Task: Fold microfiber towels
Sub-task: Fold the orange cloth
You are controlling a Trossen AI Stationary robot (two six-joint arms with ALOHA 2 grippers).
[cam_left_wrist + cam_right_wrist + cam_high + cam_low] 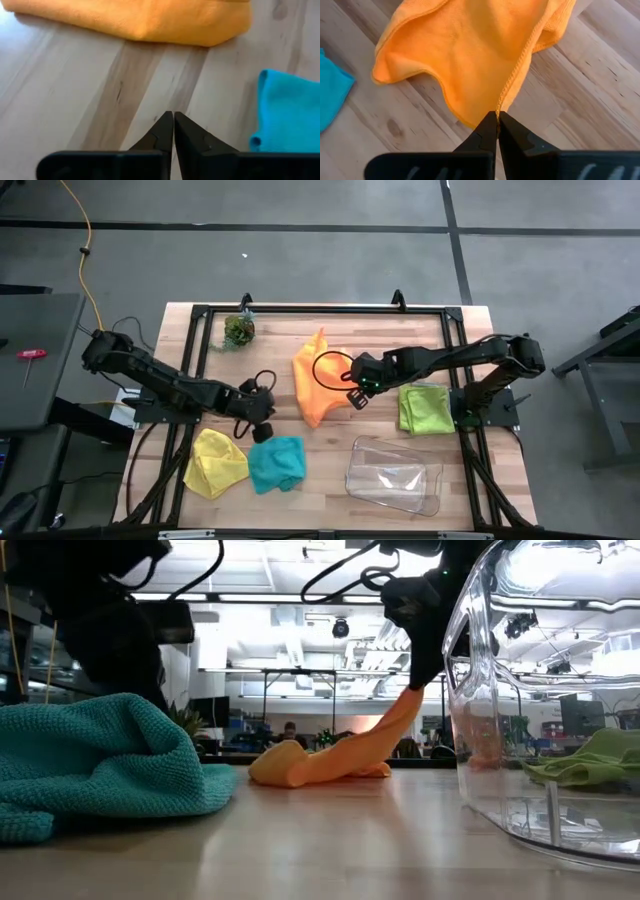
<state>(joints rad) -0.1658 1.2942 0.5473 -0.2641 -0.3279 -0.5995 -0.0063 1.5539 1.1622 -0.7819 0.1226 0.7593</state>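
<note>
The orange towel (pixel 312 385) lies mid-table, one part pulled up by my right gripper (pixel 498 114), which is shut on it. My left gripper (pixel 173 116) is shut and empty. It hovers over bare wood (pixel 266 420) between the orange towel and the teal towel (pixel 277 463). The yellow towel (pixel 215 463) lies crumpled beside the teal one near the front left. The lime green towel (pixel 425 408) lies folded on the right, under my right arm. My right gripper pinches the orange towel's stitched edge (pixel 507 92) between its two fingertips, slanting down from above on the table's right side. That edge is lifted and drawn up to the fingers (pixel 412 690). The rest of the towel lies bunched on the table (pixel 290 765).
A clear plastic tray (pixel 393 475) stands at the front right, close to the low camera. A small leafy clump (pixel 238 330) sits at the far left by the black frame. Bare wood shows between the towels in the middle.
</note>
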